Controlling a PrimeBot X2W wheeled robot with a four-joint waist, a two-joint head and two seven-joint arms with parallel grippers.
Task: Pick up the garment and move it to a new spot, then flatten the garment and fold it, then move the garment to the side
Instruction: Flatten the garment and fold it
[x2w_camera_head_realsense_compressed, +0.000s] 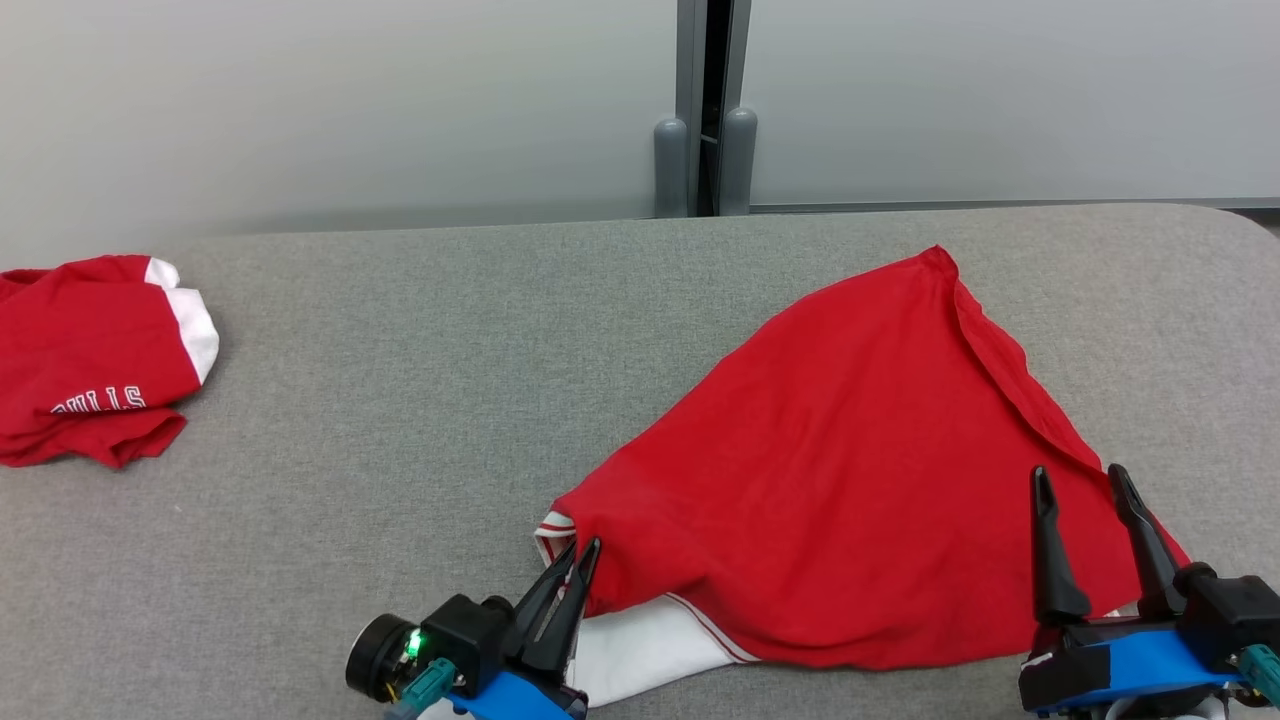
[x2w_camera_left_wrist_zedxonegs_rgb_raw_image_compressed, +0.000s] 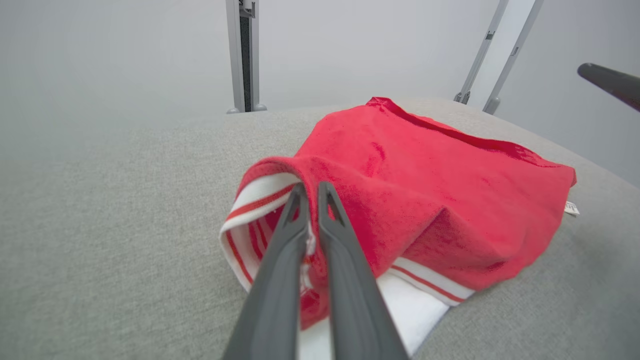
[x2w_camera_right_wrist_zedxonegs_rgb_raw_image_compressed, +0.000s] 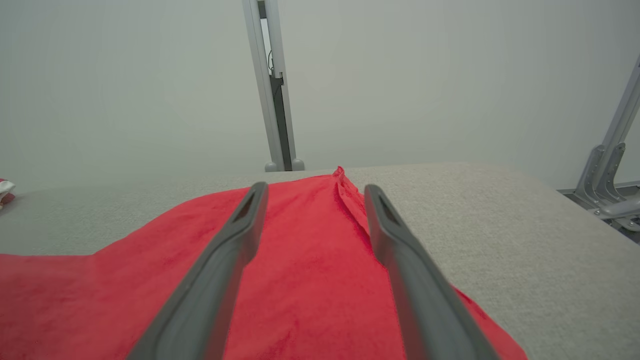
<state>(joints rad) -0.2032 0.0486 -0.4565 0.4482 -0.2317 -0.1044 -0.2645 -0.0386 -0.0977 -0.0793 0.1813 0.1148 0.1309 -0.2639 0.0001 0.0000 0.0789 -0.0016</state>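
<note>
The garment (x2w_camera_head_realsense_compressed: 850, 470) is a red shirt with white, red-striped trim, spread in a rough triangle on the right half of the grey table (x2w_camera_head_realsense_compressed: 400, 400). My left gripper (x2w_camera_head_realsense_compressed: 583, 550) is at its near left corner, shut on a fold of red cloth beside the striped trim (x2w_camera_left_wrist_zedxonegs_rgb_raw_image_compressed: 250, 200); the left wrist view shows the garment (x2w_camera_left_wrist_zedxonegs_rgb_raw_image_compressed: 425, 190) pinched between the fingers of the left gripper (x2w_camera_left_wrist_zedxonegs_rgb_raw_image_compressed: 311, 189). Over the garment's near right corner my right gripper (x2w_camera_head_realsense_compressed: 1080, 478) stands open. In the right wrist view the right gripper (x2w_camera_right_wrist_zedxonegs_rgb_raw_image_compressed: 316, 192) has only flat red garment (x2w_camera_right_wrist_zedxonegs_rgb_raw_image_compressed: 310, 280) below it.
A second red garment (x2w_camera_head_realsense_compressed: 90, 360) with white cuffs and lettering lies crumpled at the table's far left edge. A pale wall with a grey post (x2w_camera_head_realsense_compressed: 705, 150) runs behind the table. The table's right corner is rounded (x2w_camera_head_realsense_compressed: 1240, 230).
</note>
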